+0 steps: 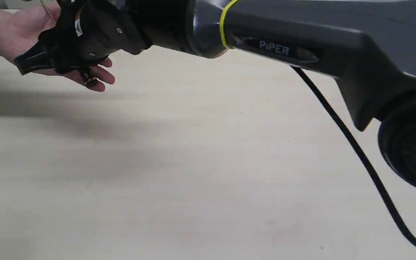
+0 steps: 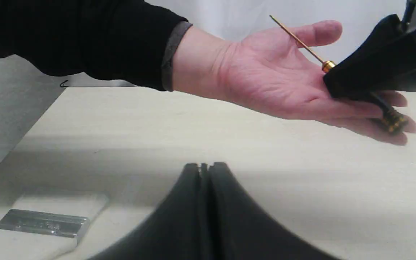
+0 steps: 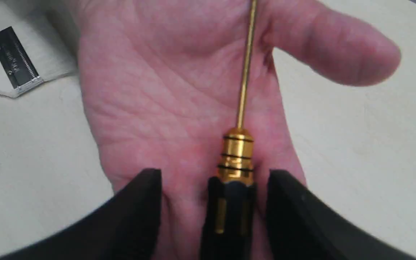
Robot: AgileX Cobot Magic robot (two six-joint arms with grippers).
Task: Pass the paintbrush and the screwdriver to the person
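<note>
Light is soft, even and fairly bright. In the exterior view a broad, fuzzy-edged shadow bands the table (image 1: pixel 208 187) from 9 o'clock toward the centre, and the right arm (image 1: pixel 302 32) at 1 o'clock looks soft, close to the lens. In the left wrist view the ferrule of the paintbrush (image 2: pixel 42 224) glints. In the right wrist view the collar of the screwdriver (image 3: pixel 236 155) shines; the fingers (image 3: pixel 135 213) of the right gripper (image 3: pixel 215 173) blur.

The black-and-gold screwdriver (image 3: pixel 237 159) lay across the person (image 3: pixel 150 108)'s open palm; the paintbrush (image 2: pixel 42 224) lay flat on the surface (image 2: pixel 229 151), well apart.

Screwdriver (image 3: pixel 235 159) lying on person's hand (image 3: pixel 150 108), paintbrush (image 2: pixel 42 224) on table (image 2: pixel 284 195)
</note>
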